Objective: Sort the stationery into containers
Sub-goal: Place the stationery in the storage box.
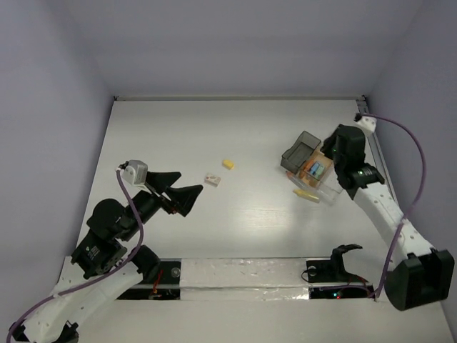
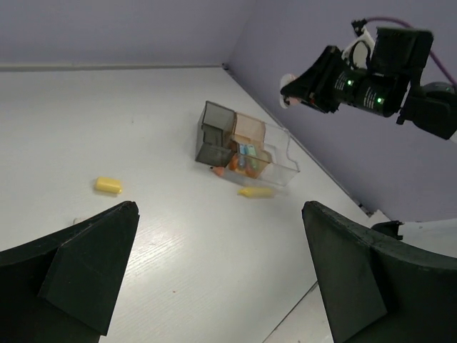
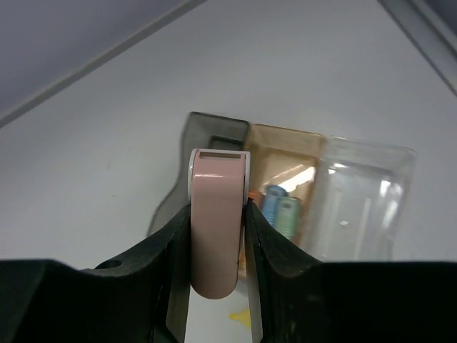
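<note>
My right gripper (image 3: pixel 218 206) is shut on a pink piece of stationery (image 3: pixel 218 236), held in the air above the containers (image 3: pixel 285 153). From above, the right gripper (image 1: pixel 330 146) hangs over the back end of the tan bin. The tan bin (image 1: pixel 315 169) holds blue and green pieces (image 3: pixel 280 211). A yellow piece (image 1: pixel 307 194) lies on the table against the bins, and an orange piece (image 2: pixel 216 171) lies by the smoky bin. Another yellow piece (image 1: pixel 228 164) and a small grey-white block (image 1: pixel 213 179) lie mid-table. My left gripper (image 1: pixel 191 182) is open above the table, with nothing in it.
The containers (image 2: pixel 243 143) stand near the right wall, with the clear bin (image 1: pixel 327 189) nearest the arms. A taped strip (image 1: pixel 243 275) runs along the near edge between the arm bases. Pale purple walls close the table at the back and sides.
</note>
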`<state>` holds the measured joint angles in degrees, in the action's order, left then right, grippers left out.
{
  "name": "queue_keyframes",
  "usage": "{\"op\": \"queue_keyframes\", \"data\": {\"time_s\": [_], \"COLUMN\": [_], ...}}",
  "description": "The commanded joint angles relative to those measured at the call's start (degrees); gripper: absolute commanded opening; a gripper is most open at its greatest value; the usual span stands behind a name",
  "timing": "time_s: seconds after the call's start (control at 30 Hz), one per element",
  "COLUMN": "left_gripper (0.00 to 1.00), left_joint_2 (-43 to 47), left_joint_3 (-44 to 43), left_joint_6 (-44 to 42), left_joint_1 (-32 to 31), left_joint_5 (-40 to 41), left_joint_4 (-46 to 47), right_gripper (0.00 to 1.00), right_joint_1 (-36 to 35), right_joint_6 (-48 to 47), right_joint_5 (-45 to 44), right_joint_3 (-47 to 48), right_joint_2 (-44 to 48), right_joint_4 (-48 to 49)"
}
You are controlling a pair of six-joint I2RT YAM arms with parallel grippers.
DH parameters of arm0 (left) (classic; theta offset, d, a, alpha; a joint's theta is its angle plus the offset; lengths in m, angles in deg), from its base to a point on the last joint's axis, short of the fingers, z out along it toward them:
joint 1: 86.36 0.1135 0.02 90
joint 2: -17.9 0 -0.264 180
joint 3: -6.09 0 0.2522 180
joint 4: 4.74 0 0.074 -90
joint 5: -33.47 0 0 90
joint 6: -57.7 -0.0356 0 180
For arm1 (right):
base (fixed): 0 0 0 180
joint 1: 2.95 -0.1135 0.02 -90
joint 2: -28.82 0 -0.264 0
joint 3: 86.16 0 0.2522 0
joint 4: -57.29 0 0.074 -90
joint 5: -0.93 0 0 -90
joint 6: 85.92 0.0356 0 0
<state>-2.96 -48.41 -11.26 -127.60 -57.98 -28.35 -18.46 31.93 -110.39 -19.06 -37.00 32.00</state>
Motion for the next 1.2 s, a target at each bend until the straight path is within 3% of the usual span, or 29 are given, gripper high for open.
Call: {"op": "queue_keyframes", "data": {"time_s": [0.0,0.13,0.3,0.5,0.53,0.57,0.67,0.7,0.9,0.97,1.07,1.17], "left_gripper": [0.99,0.99,0.99,0.99,0.99,0.99,0.99,0.99,0.99,0.99,0.99,0.99], "left_joint_2": [3.1,5.04,5.22,6.1,6.01,5.92,5.22,5.04,4.69,4.34,3.99,3.46], "left_joint_3": [0.39,0.74,1.0,1.18,1.27,1.27,1.27,1.35,1.44,1.44,1.53,1.53], "left_joint_6": [-0.47,-0.38,-0.3,-0.29,-0.3,-0.3,-0.3,-0.3,-0.3,-0.3,-0.3,-0.21], "left_joint_1": [0.19,1.24,1.77,3.44,3.44,3.96,3.97,4.49,4.49,5.02,5.55,6.16], "left_joint_5": [-3.99,-6.1,-8.74,-9.44,-9.79,-10.14,-11.11,-11.2,-11.2,-11.46,-11.73,-11.47], "left_joint_4": [4.66,5.71,5.98,6.33,6.42,6.42,6.59,6.68,6.68,6.68,6.77,6.77], "right_gripper": [0.07,0.08,0.08,0.09,0.18,0.18,0.43,0.56,0.97,1.0,1.0,1.0], "right_joint_1": [4.51,10.4,15.76,17.53,17.53,17.53,17.53,17.53,17.53,17.53,16.66,7.63], "right_joint_6": [1.76,1.85,-0.08,-1.31,-1.57,-1.58,-1.58,-1.66,-3.59,-4.91,-5.62,-4.57], "right_joint_5": [-2.41,-3.38,-1.01,0.84,1.19,1.11,0.23,-0.03,0.4,2.41,17.04,19.74], "right_joint_3": [-5.34,-8.33,-8.61,-8.17,-8.17,-8.17,-8.25,-8.25,-6.85,-6.06,-5.97,-5.53], "right_joint_2": [5.96,7.47,1.32,-3.52,-3.87,-4.31,-5.1,-5.11,-0.72,0.95,4.29,4.83], "right_joint_4": [-6.83,-10.18,-8.51,-6.67,-6.4,-6.57,-6.4,-6.49,-7.1,-6.23,-3.17,-0.52]}}
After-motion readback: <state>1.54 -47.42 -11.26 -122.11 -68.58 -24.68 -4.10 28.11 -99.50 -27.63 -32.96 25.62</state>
